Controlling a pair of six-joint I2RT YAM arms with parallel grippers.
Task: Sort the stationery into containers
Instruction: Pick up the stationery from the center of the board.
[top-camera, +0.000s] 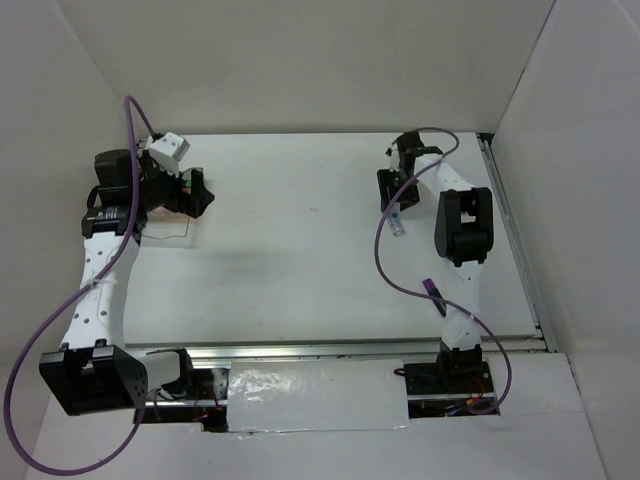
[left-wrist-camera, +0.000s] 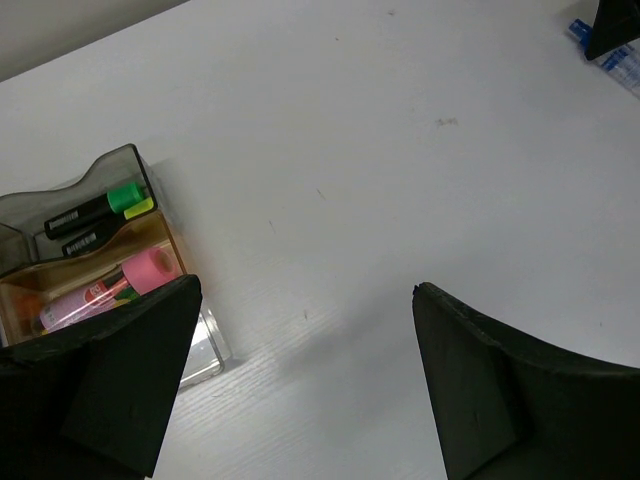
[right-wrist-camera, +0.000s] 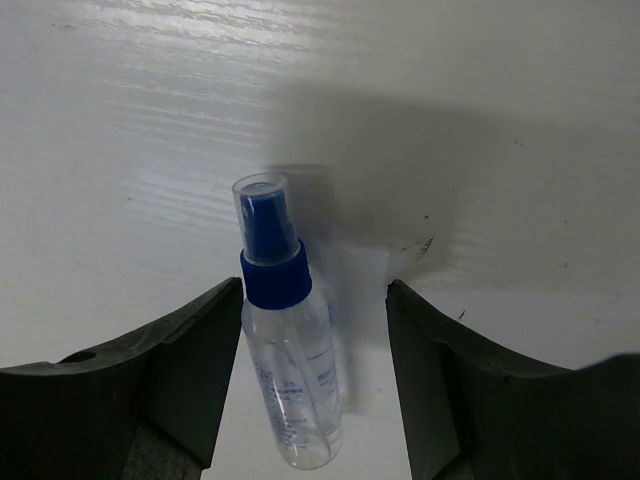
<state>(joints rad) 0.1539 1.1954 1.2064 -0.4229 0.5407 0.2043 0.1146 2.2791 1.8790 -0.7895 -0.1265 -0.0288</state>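
Bottle (top-camera: 398, 224), blue-capped, lies on the table (top-camera: 300, 260). Top view: I place it well apart from the clear box (top-camera: 170, 228).
Left wrist: left fingers (left-wrist-camera: 130, 390) spread wide, just beside the box, which holds a green-ended highlighter (left-wrist-camera: 100, 205) and the pink tube (left-wrist-camera: 110, 285).
Right wrist: right fingers (right-wrist-camera: 180, 380) spread, straddling the bottle without pinching it.

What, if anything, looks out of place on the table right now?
The blue-capped bottle and a purple-ended marker: the bottle lies on its side on the table between the right fingers, far from the container across the table. No spill shows.
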